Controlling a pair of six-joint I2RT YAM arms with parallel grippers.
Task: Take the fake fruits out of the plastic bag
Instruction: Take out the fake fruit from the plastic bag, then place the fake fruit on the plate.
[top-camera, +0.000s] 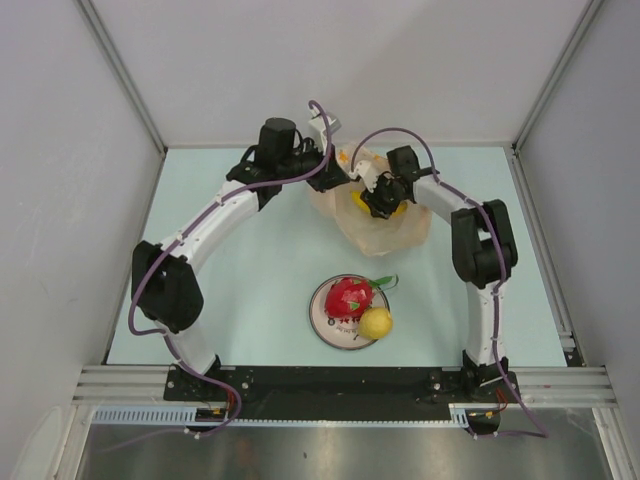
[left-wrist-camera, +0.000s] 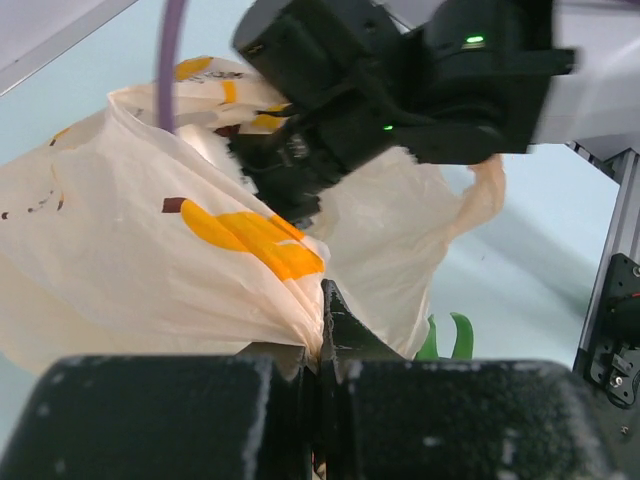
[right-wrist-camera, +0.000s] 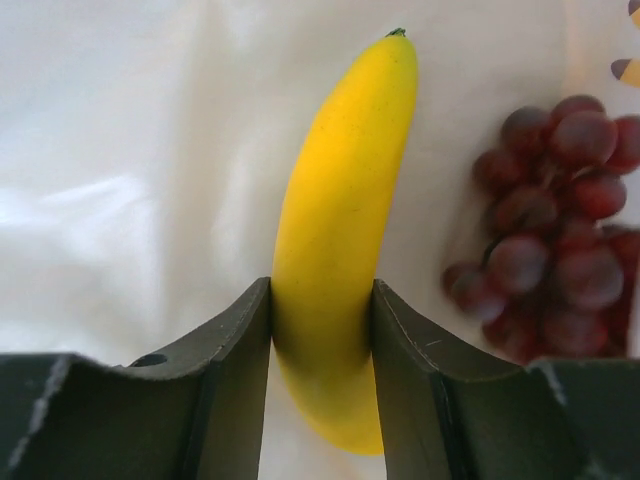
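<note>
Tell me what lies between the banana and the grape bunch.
Nothing but bare plastic bag, seen in the right wrist view; banana and grape bunch lie apart.

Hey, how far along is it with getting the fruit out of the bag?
Halfway. The dragon fruit and lemon sit on the plate. The right fingers grip the banana inside the bag, which the left fingers pinch. The grapes are left, lying beside it.

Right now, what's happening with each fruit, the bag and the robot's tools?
left tool, shut on the plastic bag
right tool, shut on the banana
plastic bag, edge pinched, fruit inside
banana, clamped, in the plastic bag
grape bunch, loose in the plastic bag
dragon fruit, out, on the plate
lemon, out, on the plate
</note>
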